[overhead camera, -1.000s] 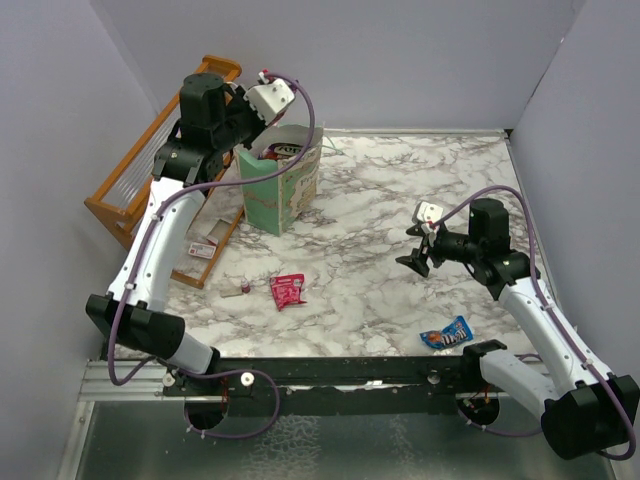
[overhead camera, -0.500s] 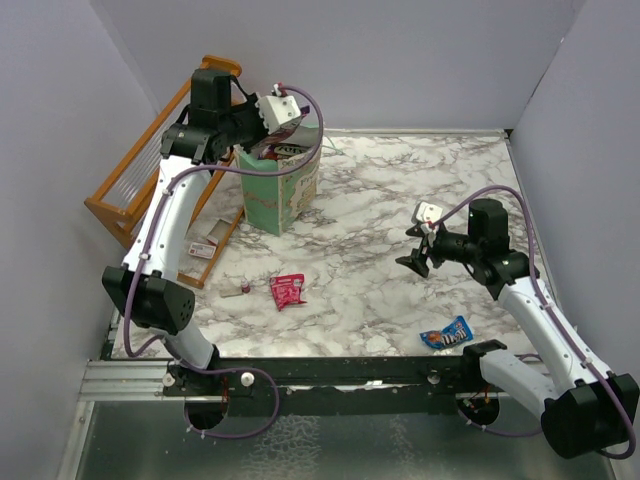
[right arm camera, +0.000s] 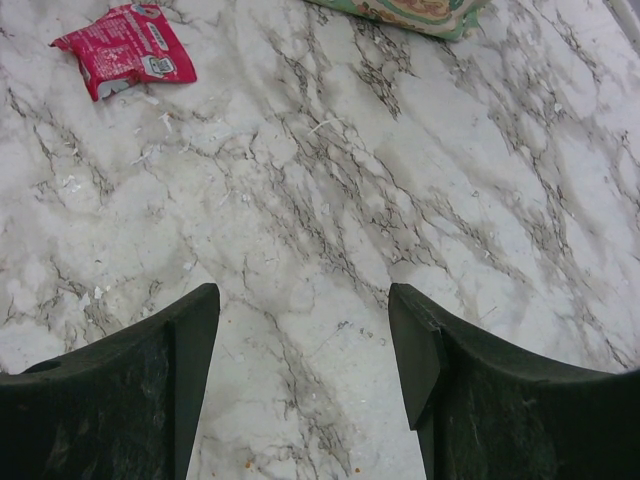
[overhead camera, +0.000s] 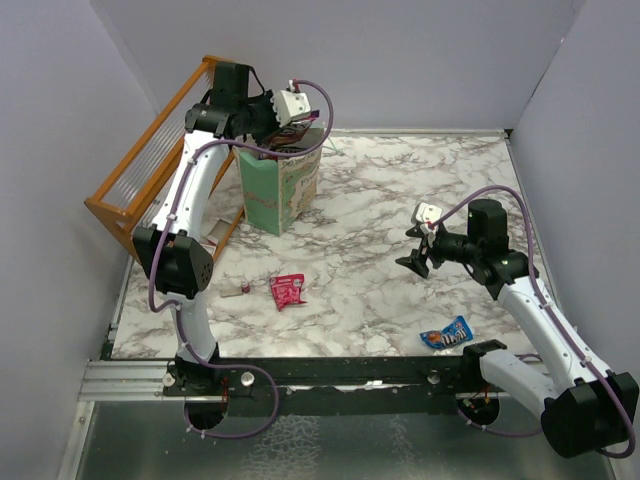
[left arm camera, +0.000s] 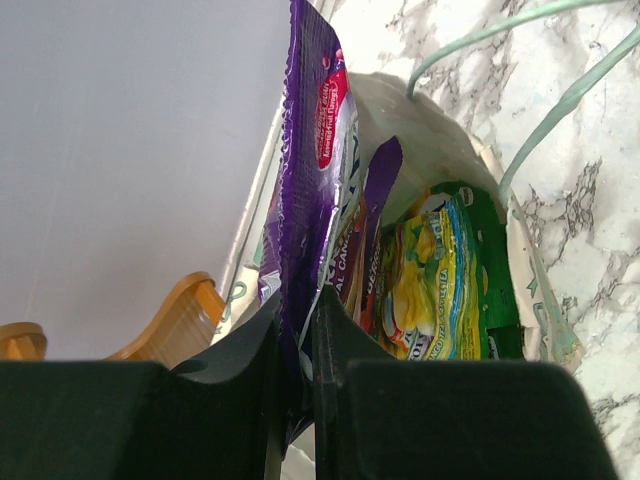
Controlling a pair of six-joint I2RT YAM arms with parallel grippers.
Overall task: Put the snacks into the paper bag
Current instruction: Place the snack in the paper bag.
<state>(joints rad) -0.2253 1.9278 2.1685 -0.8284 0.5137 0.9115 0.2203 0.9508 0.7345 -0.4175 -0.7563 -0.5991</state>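
Left wrist: left gripper (left arm camera: 298,325) tight on purple packet (left arm camera: 305,160) above paper bag (left arm camera: 432,140) (right gripper (right arm camera: 300,305) jaws apart).

a lab robot test cell — plain lilac panels (overhead camera: 420,60) box in a marble-print table (overhead camera: 380,200), metal rail (overhead camera: 120,378) along the bottom.

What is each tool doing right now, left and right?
Left tool: closed on a purple snack packet at the paper bag mouth.
Right tool: open, holding nothing.
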